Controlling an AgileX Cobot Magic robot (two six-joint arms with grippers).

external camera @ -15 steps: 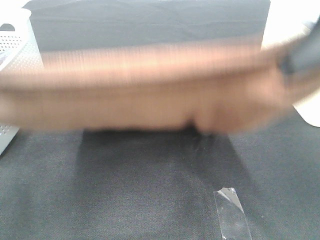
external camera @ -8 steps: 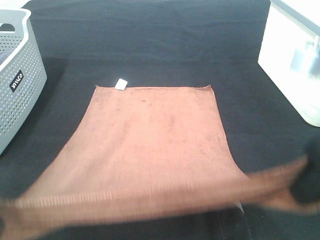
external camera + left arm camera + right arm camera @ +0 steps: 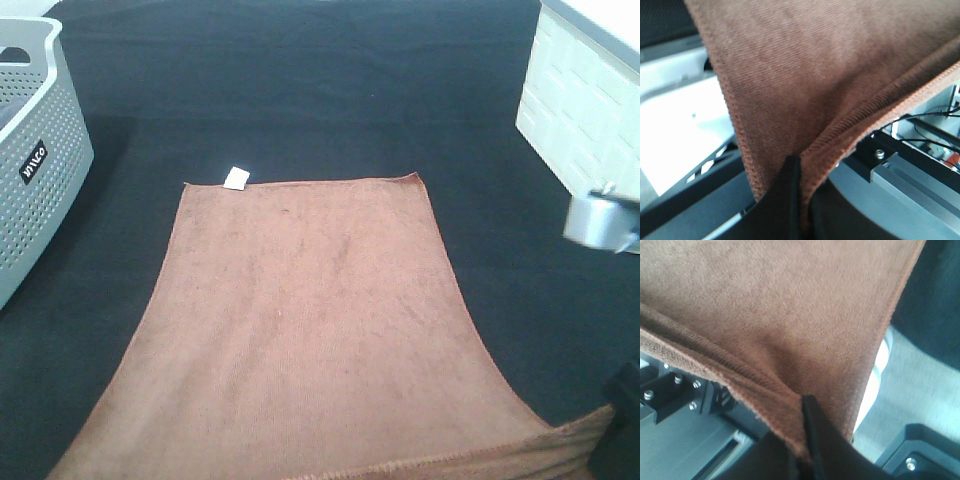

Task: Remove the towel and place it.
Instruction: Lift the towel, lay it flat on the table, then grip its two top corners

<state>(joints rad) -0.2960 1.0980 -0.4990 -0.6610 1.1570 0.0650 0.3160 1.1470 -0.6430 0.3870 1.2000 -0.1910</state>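
While the rust-brown rectangular microfibre towel (image 3: 300, 330) lies spread on the black cloth-covered table (image 3: 300, 90) (small white tag (image 3: 237, 178) at its far corner), the left gripper (image 3: 798, 167) and the right gripper (image 3: 804, 405) each clamp a near corner.

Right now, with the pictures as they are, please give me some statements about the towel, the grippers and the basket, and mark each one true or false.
1. Most of the towel lies spread on the black table. True.
2. The tag is at the towel's near edge. False: the tag is at the far edge, at its left corner.
3. The left gripper is shut on the towel's edge. True.
4. The right gripper is open and holds nothing. False: the right gripper is shut on the towel too.
5. The towel lies in the basket. False: the basket stands to the left, apart from the towel.
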